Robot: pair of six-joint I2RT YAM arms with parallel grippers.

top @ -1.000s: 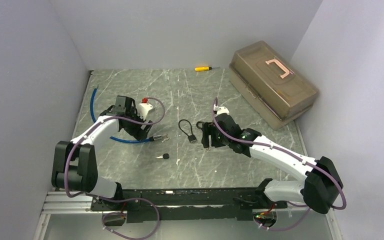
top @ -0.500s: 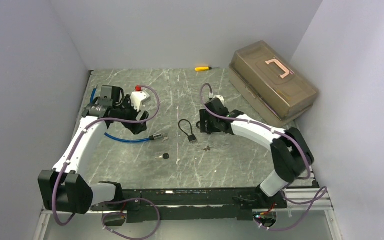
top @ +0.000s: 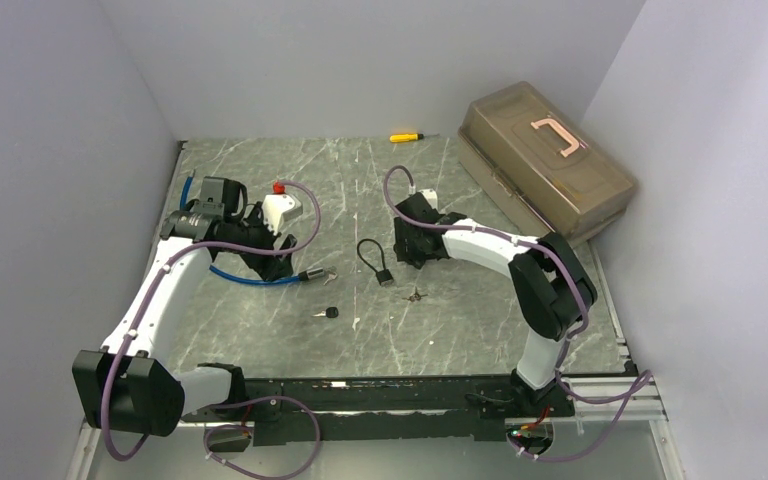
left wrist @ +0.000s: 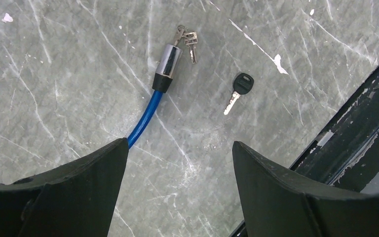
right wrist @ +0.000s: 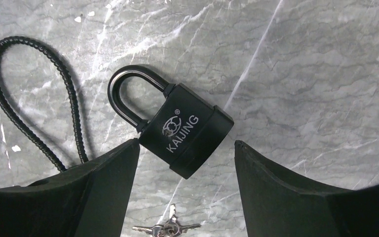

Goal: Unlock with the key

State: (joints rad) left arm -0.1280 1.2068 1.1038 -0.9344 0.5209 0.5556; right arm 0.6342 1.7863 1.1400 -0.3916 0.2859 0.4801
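Right wrist view: the padlock (right wrist: 185,136), judged stiff and heavy, is framed by the spread, empty right tool (right wrist: 182,148) and is best pinched across its flat body.

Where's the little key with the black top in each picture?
Top external: the black-headed key lies near the centre, below-right of the blue cable's chrome end.
Left wrist: right of middle, beside that same chrome end.
Right wrist: not in it.
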